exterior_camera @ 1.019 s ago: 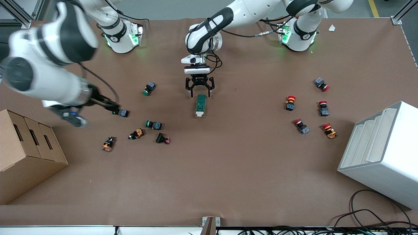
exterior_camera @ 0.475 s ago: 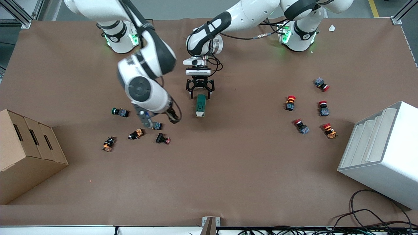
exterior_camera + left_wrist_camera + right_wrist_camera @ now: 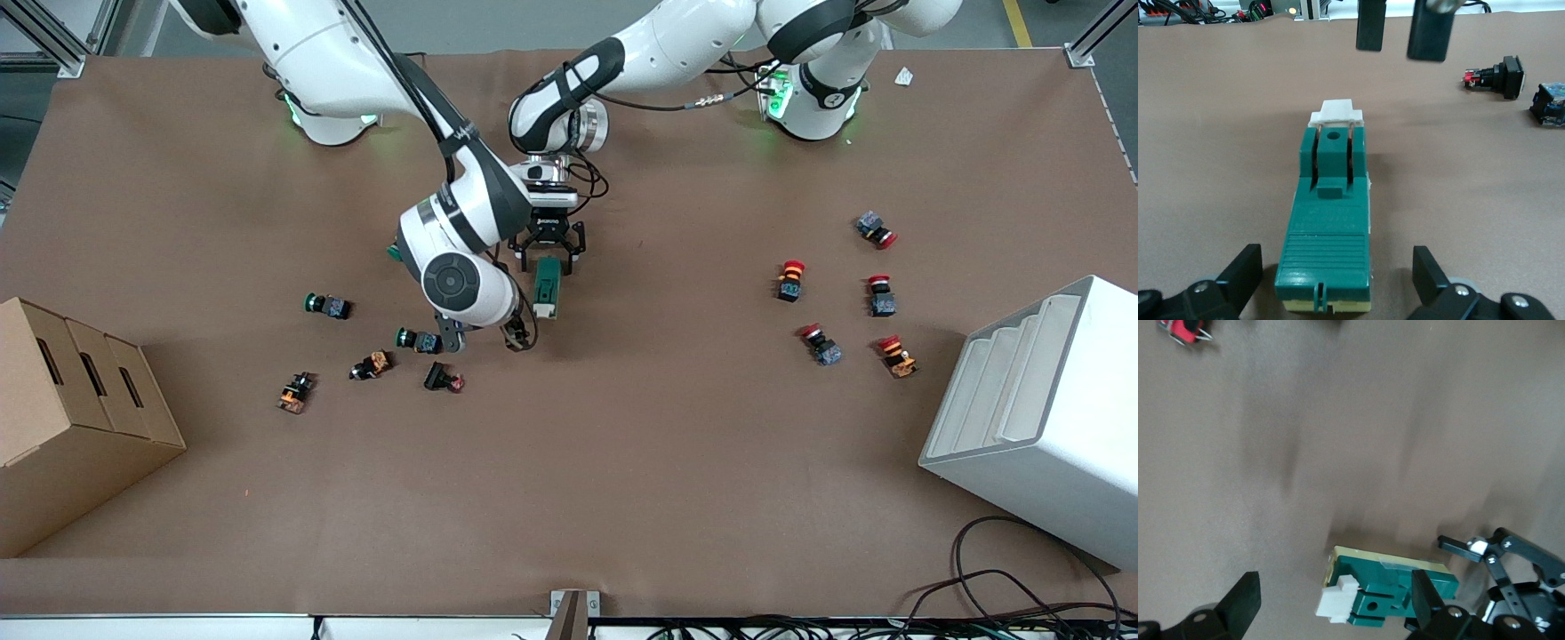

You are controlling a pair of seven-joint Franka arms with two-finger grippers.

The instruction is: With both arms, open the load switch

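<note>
- Front view: the load switch [image 3: 547,287] lies on the brown counter [image 3: 622,444] near the middle, its long axis running toward and away from the front camera, white end nearer that camera. The left hand [image 3: 549,258] straddles its green end, jaws wide. The right hand [image 3: 513,336] hovers just beside the white end, and looks spread.
- Left wrist view: the green body sits between the left hand's black fingers [image 3: 1238,277], which stand clear of both flanks. The white handle [image 3: 1336,115] points away from this camera, toward the right hand [image 3: 1403,28] above it.
- Right wrist view: the switch [image 3: 1388,588] sits near the frame's edge, jaws wide and gripping nothing.
- Judged best: close the left hand squarely on the base to pin it, then bring the right hand over the white handle and lift it.
</note>
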